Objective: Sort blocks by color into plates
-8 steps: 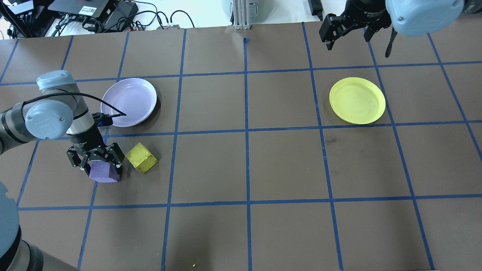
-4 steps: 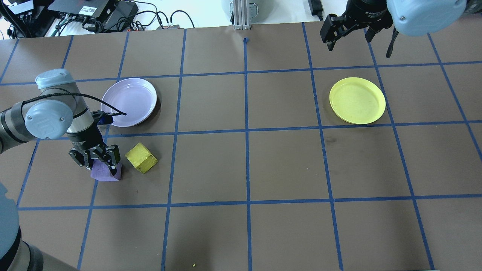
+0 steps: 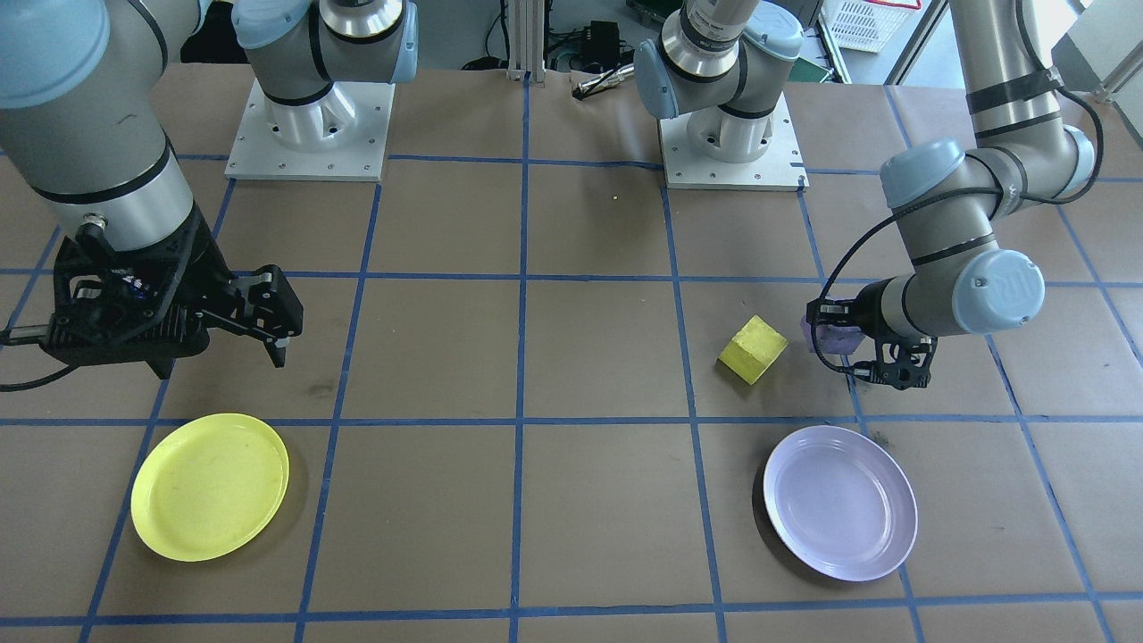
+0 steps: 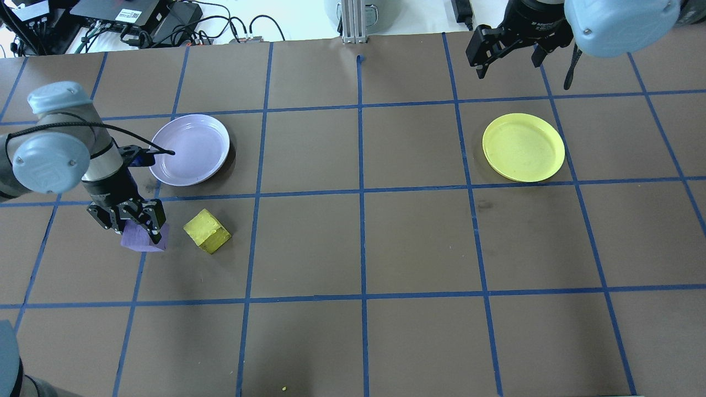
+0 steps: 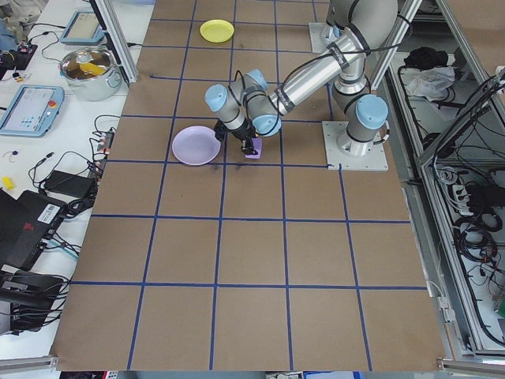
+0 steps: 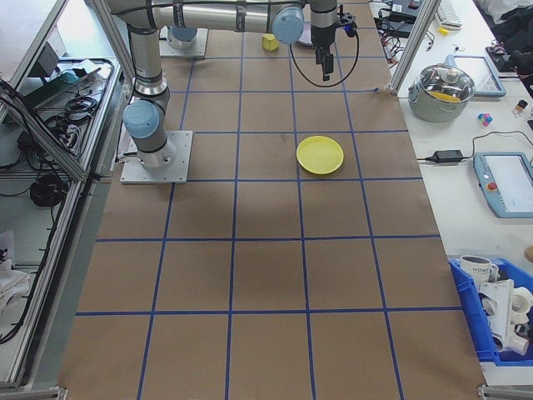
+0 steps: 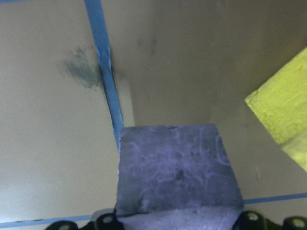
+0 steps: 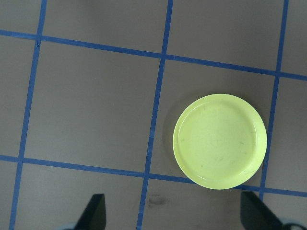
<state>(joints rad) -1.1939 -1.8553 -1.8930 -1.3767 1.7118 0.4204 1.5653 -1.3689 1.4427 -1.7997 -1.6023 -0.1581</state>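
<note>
My left gripper (image 4: pixel 137 227) is shut on the purple block (image 4: pixel 141 242), which fills the lower middle of the left wrist view (image 7: pixel 177 172). The yellow block (image 4: pixel 207 230) lies on the table just to its right, apart from it, and shows at the right edge of the left wrist view (image 7: pixel 285 120). The lavender plate (image 4: pixel 190 149) sits beyond both blocks with nothing in it. Far to the right, the yellow plate (image 4: pixel 523 146) is also bare. My right gripper (image 4: pixel 506 51) hangs open high above the table's far edge, with the yellow plate (image 8: pixel 219 141) below it.
Brown paper with a blue tape grid (image 4: pixel 361 190) covers the table. Cables and electronics (image 4: pixel 138 22) lie past the far edge. Both arm bases (image 3: pixel 308 125) stand on the robot's side. A pot (image 6: pixel 450 87) and tablets rest on a side bench.
The left gripper closed on the purple block, then moved left and slightly toward the lavender plate, carrying the block along. The right gripper barely shifted.
</note>
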